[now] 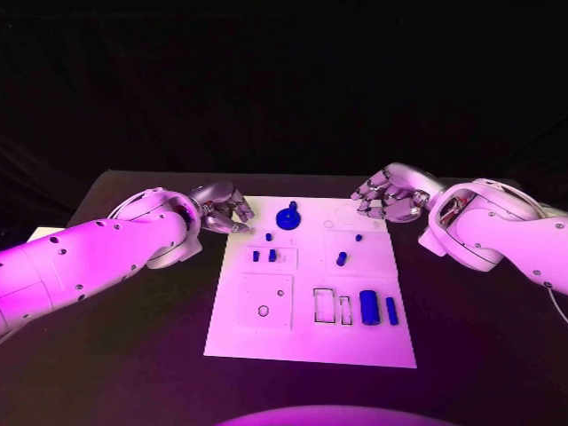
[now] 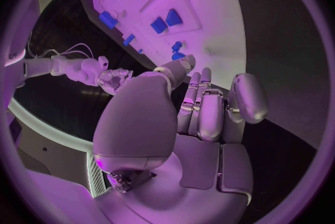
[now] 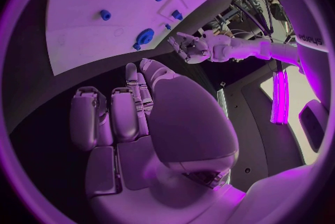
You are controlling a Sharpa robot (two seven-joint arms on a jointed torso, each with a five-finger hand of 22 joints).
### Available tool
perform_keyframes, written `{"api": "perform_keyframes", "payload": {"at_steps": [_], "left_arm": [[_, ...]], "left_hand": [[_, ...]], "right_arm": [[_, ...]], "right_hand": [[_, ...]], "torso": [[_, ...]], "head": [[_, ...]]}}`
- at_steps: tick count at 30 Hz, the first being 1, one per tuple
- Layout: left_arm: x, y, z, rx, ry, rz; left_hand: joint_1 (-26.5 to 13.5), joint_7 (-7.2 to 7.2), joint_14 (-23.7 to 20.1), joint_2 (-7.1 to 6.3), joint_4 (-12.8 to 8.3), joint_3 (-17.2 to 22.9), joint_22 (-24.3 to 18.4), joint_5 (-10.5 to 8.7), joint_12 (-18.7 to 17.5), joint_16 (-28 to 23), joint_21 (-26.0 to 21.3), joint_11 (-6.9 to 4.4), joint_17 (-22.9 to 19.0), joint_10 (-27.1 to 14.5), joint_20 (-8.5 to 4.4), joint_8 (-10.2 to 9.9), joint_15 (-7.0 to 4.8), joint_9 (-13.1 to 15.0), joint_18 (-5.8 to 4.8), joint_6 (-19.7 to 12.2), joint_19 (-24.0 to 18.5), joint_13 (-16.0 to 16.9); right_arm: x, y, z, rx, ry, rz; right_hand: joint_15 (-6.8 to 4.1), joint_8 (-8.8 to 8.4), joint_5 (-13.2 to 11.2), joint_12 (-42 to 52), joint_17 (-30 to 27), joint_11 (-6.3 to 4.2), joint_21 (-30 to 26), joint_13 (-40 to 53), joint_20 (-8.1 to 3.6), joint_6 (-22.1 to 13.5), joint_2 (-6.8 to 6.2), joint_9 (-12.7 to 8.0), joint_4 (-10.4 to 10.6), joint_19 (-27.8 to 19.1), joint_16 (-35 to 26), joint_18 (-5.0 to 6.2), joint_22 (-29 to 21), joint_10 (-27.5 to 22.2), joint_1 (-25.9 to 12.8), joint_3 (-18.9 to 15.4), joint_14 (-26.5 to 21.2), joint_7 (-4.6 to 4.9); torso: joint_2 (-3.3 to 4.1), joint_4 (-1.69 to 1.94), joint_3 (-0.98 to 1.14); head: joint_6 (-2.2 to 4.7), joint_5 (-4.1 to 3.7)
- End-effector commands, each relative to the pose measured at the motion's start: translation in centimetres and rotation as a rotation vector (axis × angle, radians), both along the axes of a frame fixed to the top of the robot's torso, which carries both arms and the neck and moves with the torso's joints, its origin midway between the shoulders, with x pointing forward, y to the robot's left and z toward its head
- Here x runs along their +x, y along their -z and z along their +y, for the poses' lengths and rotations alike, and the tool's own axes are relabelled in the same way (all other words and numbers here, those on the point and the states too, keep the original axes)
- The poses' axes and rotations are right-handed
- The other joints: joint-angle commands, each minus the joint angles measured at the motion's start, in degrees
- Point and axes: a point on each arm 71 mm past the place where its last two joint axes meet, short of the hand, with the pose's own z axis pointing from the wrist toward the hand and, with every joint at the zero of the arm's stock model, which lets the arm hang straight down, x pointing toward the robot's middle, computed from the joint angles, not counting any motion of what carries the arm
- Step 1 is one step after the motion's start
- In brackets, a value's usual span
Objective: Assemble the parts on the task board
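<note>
While the board point(image 1: 312, 346) fills the frame's centre, you have the left hand point(image 1: 220, 211) and right hand point(image 1: 388, 197) flanking its top edge, both curled, empty. The disc part point(image 1: 288, 216) at upper centre lies nearer your left hand.

Magenta light bathes the scene against a dark backdrop; wrist views bend at their rims.

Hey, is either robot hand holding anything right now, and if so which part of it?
Nothing is held. The left robot hand and the right robot hand hover with fingers curled beside the white board.
</note>
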Motion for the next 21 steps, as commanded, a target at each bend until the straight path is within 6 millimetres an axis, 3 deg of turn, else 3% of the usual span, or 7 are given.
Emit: {"api": "perform_keyframes", "payload": {"at_steps": [1, 4, 8, 10, 13, 21], "left_arm": [[0.0, -1.4, 0.9, -0.445, -0.133, 0.012], [-0.6, -1.0, 1.6, -0.786, -0.254, 0.187], [-1.8, -0.3, 1.8, -1.111, -0.332, 0.376], [-2.3, -0.2, 1.8, -1.177, -0.332, 0.411], [-2.8, -0.1, 2.1, -1.251, -0.334, 0.443], [-3.2, -0.2, 2.6, -1.306, -0.325, 0.460]], "left_hand": [[-0.2, -0.03, -0.7, 1.04, 0.2, 1.0, -0.4, -0.43, 0.5, -2.7, -4.7, -0.05, -4.6, 1.0, -0.12, 0.5, -0.12, 0.0, 1.51, 0.9, -2.0, 0.1], [-1.1, -0.65, -3.6, 2.15, 1.2, 1.1, -3.8, -0.70, 2.2, -7.0, -11.5, -0.76, -11.4, 3.5, -0.33, 1.2, -0.53, 0.1, 2.74, 2.1, -5.0, 0.6], [-3.0, -1.39, -5.2, 3.66, 2.1, 0.6, -6.5, -0.19, 4.3, -9.4, -16.7, -1.77, -15.0, 5.5, -0.99, 1.9, -1.22, 0.2, 3.55, 3.0, -7.2, 1.5], [-4.3, -1.38, -6.8, 3.44, 2.5, -0.4, -8.4, -0.22, 4.7, -11.6, -20.3, -1.72, -18.6, 5.2, -1.00, 2.0, -1.13, 0.1, 4.04, 2.8, -8.8, 1.7], [-4.7, -1.33, -7.9, 3.36, 2.4, -1.4, -9.9, -0.17, 5.2, -13.0, -22.9, -1.65, -20.8, 4.6, -0.99, 2.1, -1.11, 0.0, 4.39, 2.5, -9.9, 1.9], [-4.5, -1.36, -9.1, 3.87, 1.6, -2.5, -11.8, -0.09, 6.2, -14.5, -26.3, -1.64, -23.3, 3.9, -0.97, 2.3, -1.10, 0.0, 4.81, 2.4, -10.9, 2.4]], "right_arm": [[-0.3, 0.6, 0.3, -0.260, -0.041, -0.064], [-0.6, 0.8, 0.6, -0.340, -0.052, -0.093], [-0.8, 1.2, 1.0, -0.420, -0.058, -0.119], [-0.8, 1.4, 1.2, -0.448, -0.057, -0.126], [-0.9, 1.7, 1.5, -0.490, -0.057, -0.132], [-0.8, 2.8, 2.3, -0.559, -0.066, -0.104]], "right_hand": [[0.42, -0.21, -0.7, -0.8, -0.1, 0.06, -0.2, -1.8, 0.43, 0.6, -0.95, 0.0, -0.2, 0.1, 0.4, 0.66, 0.8, 0.5, -0.3, 0.7, 2.1, -0.41], [0.34, -0.29, -2.5, -1.6, 0.0, -0.07, -0.2, -3.9, 0.39, 1.1, -1.05, 0.0, -0.4, 0.2, 0.5, 0.64, 0.9, 0.9, -0.6, 1.5, 2.1, -0.79], [0.10, -0.51, -5.8, -2.5, -0.1, -0.43, -0.2, -6.6, 0.22, 1.6, -1.09, 0.0, -0.6, 0.2, 0.6, 0.63, 1.0, 1.5, -0.9, 2.8, 2.2, -1.42], [-0.17, -0.65, -8.5, -3.0, -0.3, -0.74, -0.2, -7.6, 0.06, 1.7, -1.06, 0.0, -0.5, 0.2, 0.5, 0.65, 1.0, 1.6, -1.3, 3.2, 2.2, -1.82], [-0.51, -0.81, -10.8, -3.5, -0.5, -0.99, -0.3, -9.0, -0.22, 1.8, -1.00, -0.1, -0.5, 0.2, 0.4, 0.65, 1.0, 1.6, -1.6, 3.8, 2.2, -2.18], [-0.83, -0.93, -11.4, -3.8, -0.8, -1.10, -0.4, -10.4, -0.51, 1.6, -1.13, -0.2, -0.6, 0.1, 0.2, 0.67, 0.9, 1.4, -2.0, 4.3, 2.2, -2.31]], "torso": [[0.05, -0.02, -0.05], [0.04, -0.10, -0.06], [0.08, -0.07, -0.14], [0.04, 0.10, -0.24], [-0.05, 0.22, -0.19], [0.04, 0.01, -0.22]], "head": [[0.20, -0.33], [0.39, -0.52], [0.71, -0.86], [0.65, -1.19], [0.48, -1.38], [0.58, -1.43]]}}
